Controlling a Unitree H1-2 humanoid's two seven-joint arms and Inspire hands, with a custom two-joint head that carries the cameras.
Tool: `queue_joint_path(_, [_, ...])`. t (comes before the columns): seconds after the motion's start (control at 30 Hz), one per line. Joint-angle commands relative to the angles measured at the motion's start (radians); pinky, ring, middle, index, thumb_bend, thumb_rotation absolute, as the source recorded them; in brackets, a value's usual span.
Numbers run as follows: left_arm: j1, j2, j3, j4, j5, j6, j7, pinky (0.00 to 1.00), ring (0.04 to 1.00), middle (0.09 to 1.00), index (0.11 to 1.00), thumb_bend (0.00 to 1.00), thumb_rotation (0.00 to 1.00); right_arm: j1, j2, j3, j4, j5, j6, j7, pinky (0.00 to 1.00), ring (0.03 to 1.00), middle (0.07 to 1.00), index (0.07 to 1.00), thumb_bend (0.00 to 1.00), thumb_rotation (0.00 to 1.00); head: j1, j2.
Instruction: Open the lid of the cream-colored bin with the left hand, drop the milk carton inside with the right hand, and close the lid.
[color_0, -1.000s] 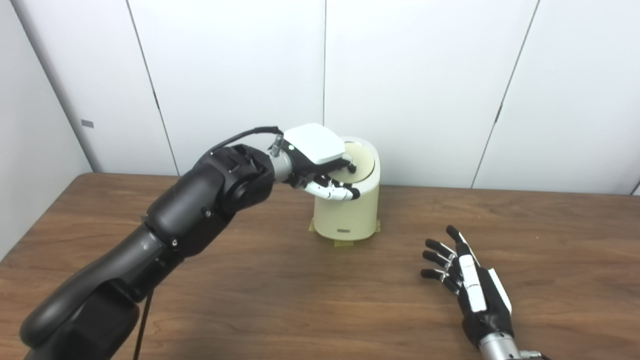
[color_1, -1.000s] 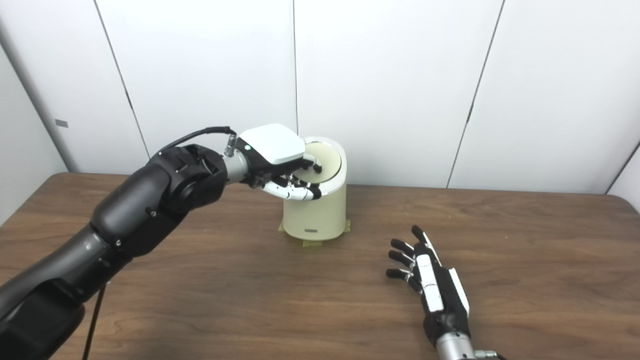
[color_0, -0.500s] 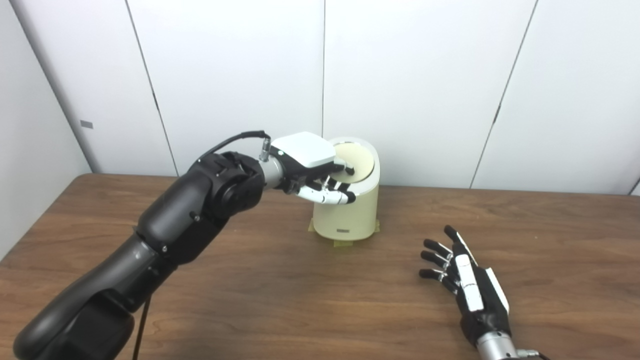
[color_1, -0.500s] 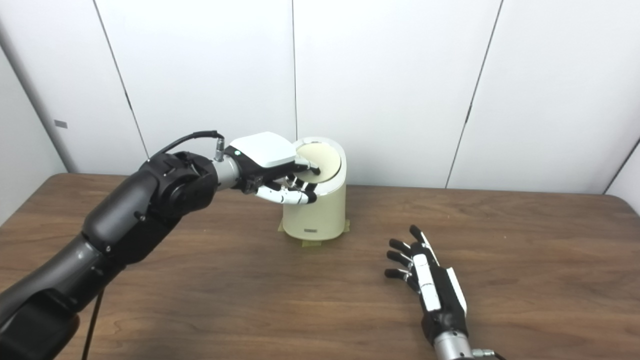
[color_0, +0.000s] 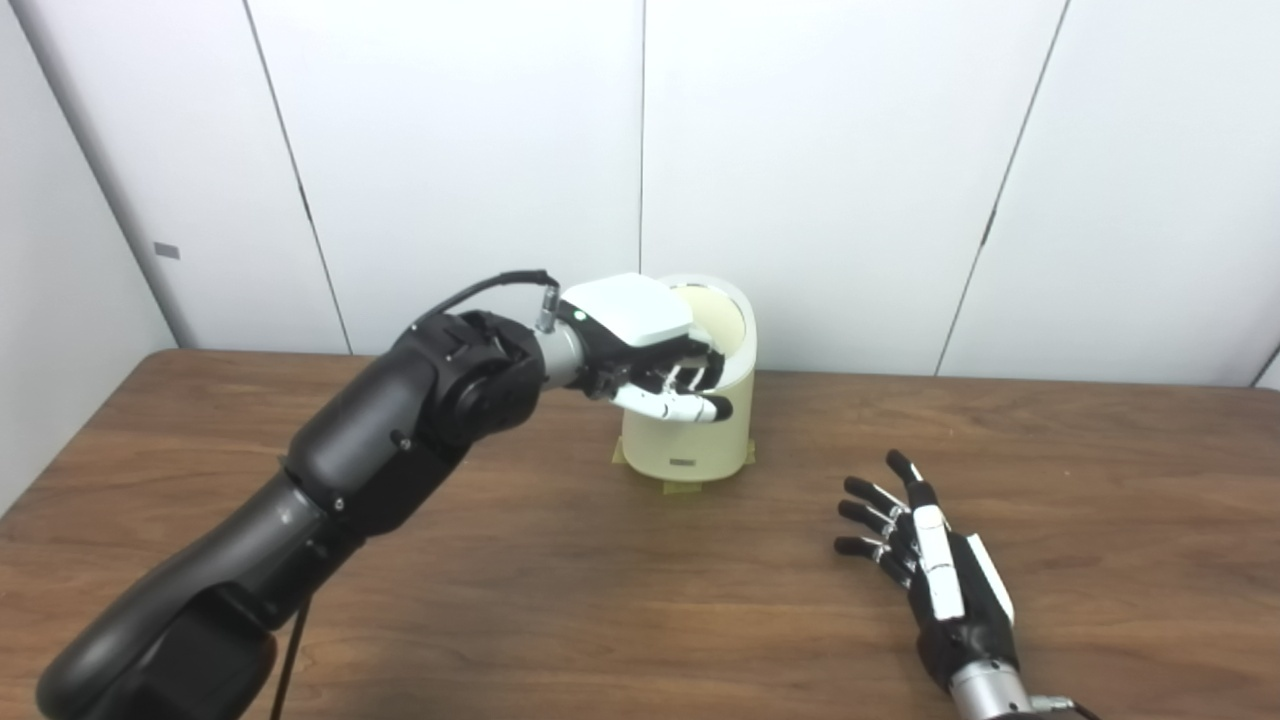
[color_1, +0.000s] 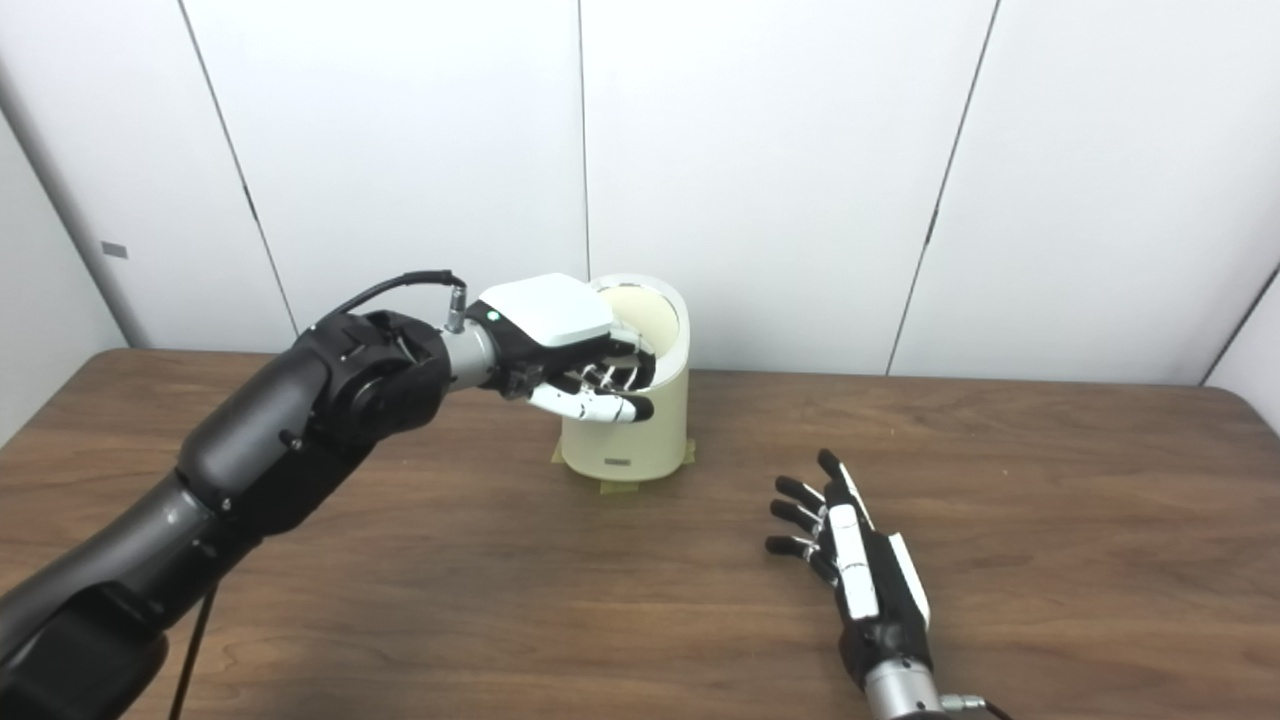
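The cream-colored bin (color_0: 690, 435) stands at the back middle of the wooden table (color_0: 560, 590). My left hand (color_0: 640, 335) reaches over its top from the left, fingers spread and curled down onto the front of the round lid (color_0: 718, 312). The lid is tipped inward. Nothing is held in that hand. My right hand (color_1: 855, 575) lies low over the table at the front right, open, fingers spread, empty. No milk carton shows in either view.
Yellowish tape (color_0: 682, 487) sticks out from under the bin's base. White wall panels (color_0: 830, 150) rise directly behind the bin. A black cable (color_0: 285, 650) hangs beside my left arm, which spans the table's left half.
My left hand has moved right over the bin's top; its fingers now press the lid's front edge inward, where before the lid lay flat. The right hand has barely shifted.
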Motion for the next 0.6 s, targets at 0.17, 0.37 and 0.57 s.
queue_joint_path(0.17, [-0.033,-0.093,0.099,-0.042,-0.148,0.097,-0.061,0.92,0.929,0.912,0.894,0.45,1.00,-0.015,0.003,0.017,-0.020,-0.007,0.008,0.004,0.66,0.796,0.818,0.973,0.57,0.98,-0.008,0.001])
queue_joint_path(0.37, [-0.086,-0.113,0.168,0.000,-0.171,0.125,-0.030,0.91,0.934,0.925,0.914,0.44,1.00,-0.012,0.006,0.022,-0.026,-0.012,0.013,-0.003,0.67,0.796,0.813,0.970,0.57,0.97,-0.009,0.002])
queue_joint_path(0.57, [-0.086,-0.103,0.215,-0.045,-0.178,0.210,-0.048,0.90,0.953,0.944,0.906,0.42,1.00,-0.013,0.003,0.021,-0.024,-0.009,0.012,0.000,0.67,0.798,0.819,0.971,0.58,0.97,-0.013,0.002])
